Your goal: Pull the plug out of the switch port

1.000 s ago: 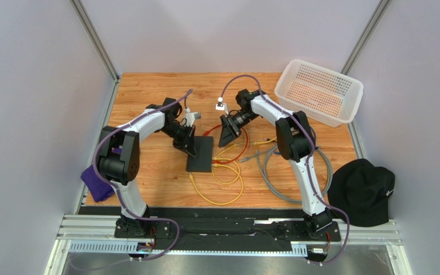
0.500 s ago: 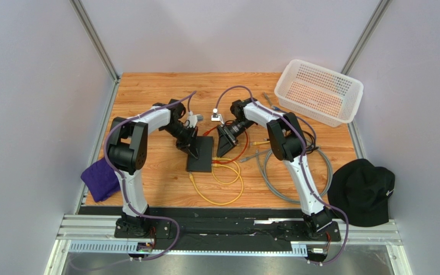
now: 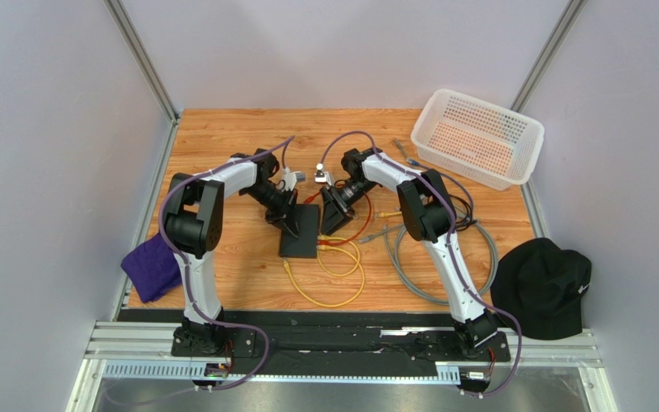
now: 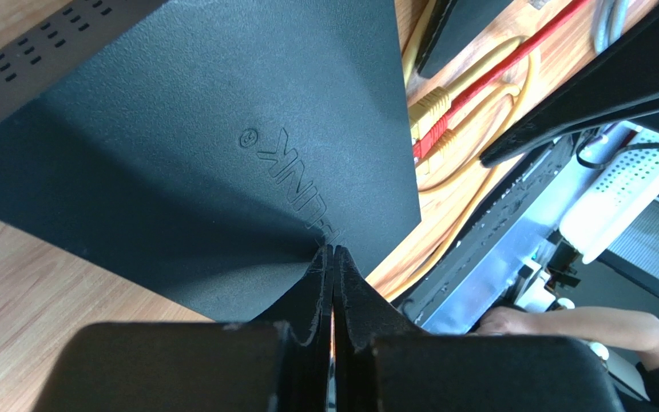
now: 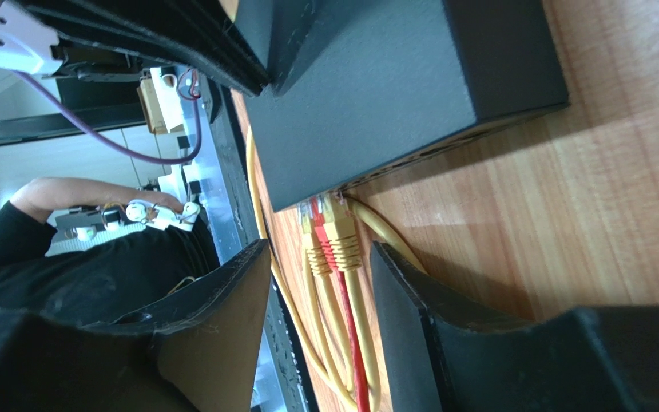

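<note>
The yellow and red plugs (image 5: 329, 230) sit in the switch (image 3: 299, 232), so the pull is not yet done. The switch lies mid-way across the table (image 3: 221, 137), long axis near-to-far, port edge facing right. The left tool (image 4: 335, 257), pinched shut, touches its top; the right tool (image 5: 320, 266) stands part-open astride the plugs, gripping nothing
</note>
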